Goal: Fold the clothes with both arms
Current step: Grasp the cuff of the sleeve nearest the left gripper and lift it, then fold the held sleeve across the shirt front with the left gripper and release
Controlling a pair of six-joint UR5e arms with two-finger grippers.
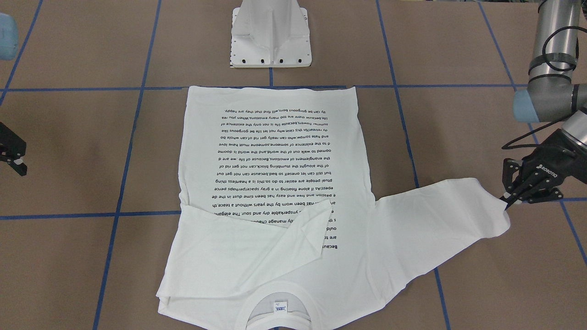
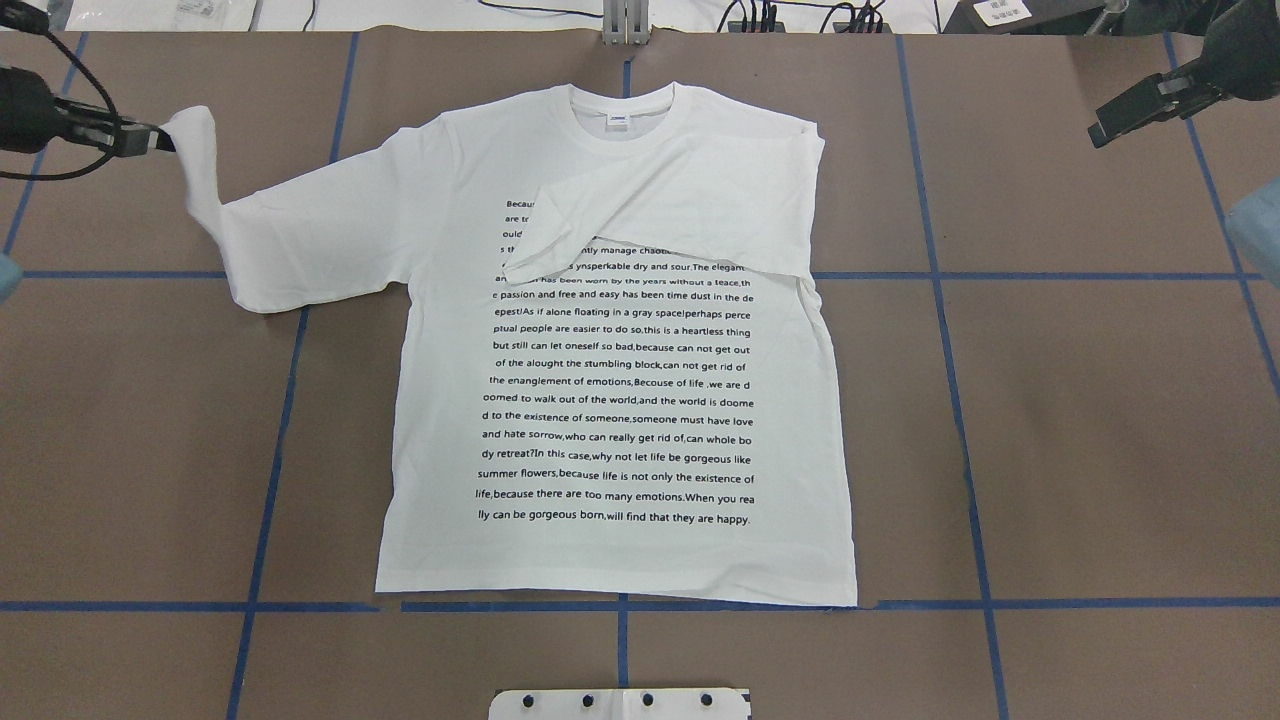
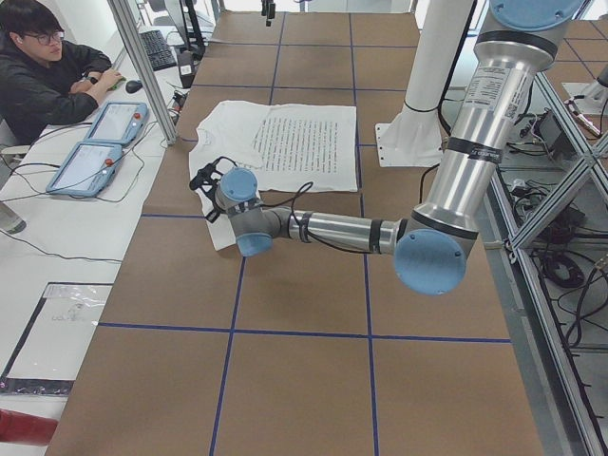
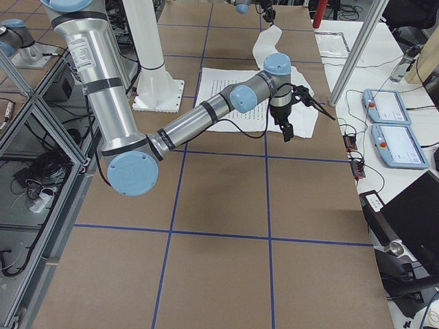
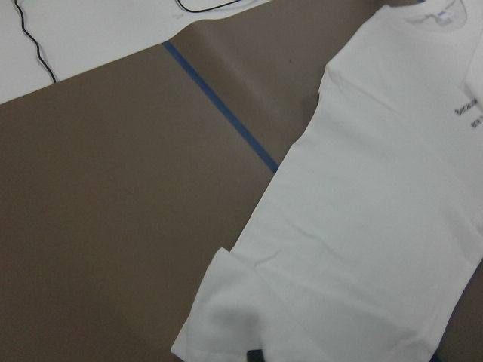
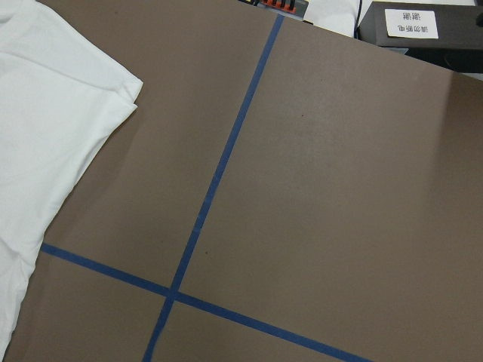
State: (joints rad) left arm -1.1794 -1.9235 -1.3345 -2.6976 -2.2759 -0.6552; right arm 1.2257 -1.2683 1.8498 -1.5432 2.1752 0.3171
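The white shirt (image 2: 620, 560) lies flat on the brown table, black text up, collar (image 2: 622, 98) at the far edge. One sleeve (image 2: 700, 210) is folded across the chest. The other sleeve (image 2: 300, 240) stretches out sideways. My left gripper (image 2: 160, 140) is shut on that sleeve's cuff (image 1: 497, 208) and holds it slightly raised; the gripper also shows in the front view (image 1: 508, 200). My right gripper (image 2: 1100, 135) is open and empty, well clear of the shirt on the other side (image 1: 18, 160). The right wrist view shows mostly bare table beside the shirt's folded edge (image 6: 68, 113).
The white metal pedestal base (image 1: 270, 34) stands at the robot's side of the table near the shirt's hem. Blue tape lines (image 2: 280, 420) grid the brown tabletop. An operator (image 3: 43, 71) sits at a side desk with tablets (image 3: 95, 142).
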